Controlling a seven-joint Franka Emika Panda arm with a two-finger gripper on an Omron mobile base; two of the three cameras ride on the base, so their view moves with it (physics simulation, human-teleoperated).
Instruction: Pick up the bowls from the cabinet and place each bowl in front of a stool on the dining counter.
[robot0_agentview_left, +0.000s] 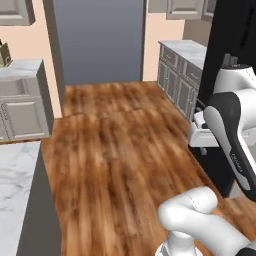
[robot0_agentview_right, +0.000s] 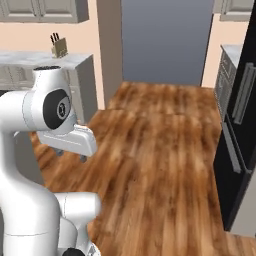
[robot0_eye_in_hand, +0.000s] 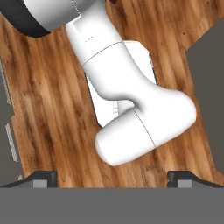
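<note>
Tool (robot0_eye_in_hand: 112, 178) points down at the wooden floor (robot0_eye_in_hand: 48, 109); its two dark fingertips (robot0_eye_in_hand: 41, 177) stand far apart at the lower edge of the hand view, jaws wide open, nothing between them. From the base views the hand's pale body is folded in close beside the arm, off the floor, and carries nothing.

Nearest, at lower left of the left base view: a corner of a white marble surface (robot0_agentview_left: 15, 190) with grey veins, over a dark grey side panel. Cannot tell whether this is the dining surface of the task.

Middle ground: open wooden floor running toward a wide blue-grey doorway (robot0_agentview_left: 97, 40). A tall black appliance (robot0_agentview_right: 237, 125) with long grey handles stands at the right.

Farther back: a grey base cabinet with marble top (robot0_agentview_left: 22, 97) at left, a knife block (robot0_agentview_right: 59, 46) on it. Another run of grey drawer cabinets (robot0_agentview_left: 177, 77) at right, beside the doorway. Lower edges of wall cabinets (robot0_agentview_right: 45, 10) show along the top, doors shut. No bowl or stool seen.
</note>
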